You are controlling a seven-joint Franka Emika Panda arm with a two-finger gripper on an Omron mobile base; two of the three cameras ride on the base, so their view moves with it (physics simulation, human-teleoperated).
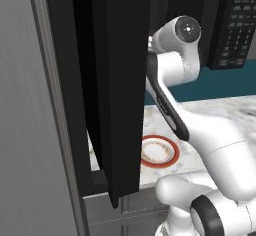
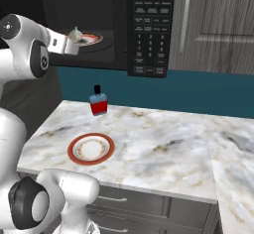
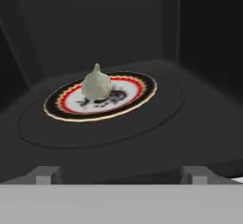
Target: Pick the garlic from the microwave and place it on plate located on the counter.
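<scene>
Step in hand, by my reading: approach and grasp inside the oven.

Target location: the small pale grey-white lumpy garlic bulb (image 3: 96,84) sits upright, tip up, on a patterned red-and-black-rimmed dish (image 3: 133,95) at the centre of the dark round turntable (image 3: 161,109), inside the large black microwave (image 2: 149,29) w/ its tall black door (image 1: 115,80) swung open. In the right base view the bulb (image 2: 75,33) shows just past the arm's wrist.

Pincer state: two pale grey finger tips (image 3: 46,174) stand far apart at the bottom of the hand view; two-finger gripper (image 3: 121,175) is wide, holding nothing, short of the dish.

Procedure (advice):
1. Keep the bulb centred btwn the tips; advance straight in.
2. Stay low enough to grip the bulb's widest part, not the thin tip, which looks likely to slip.
3. Keep tips off the dish rim; a nudge may shift the dish.
4. Close gently, lift clear, withdraw w/o touching the door.

Destination: round white plate w/ broad red-orange rim (image 2: 91,149) lies on the white marble counter (image 2: 163,148), near a small red-and-blue bottle (image 2: 98,101).
</scene>
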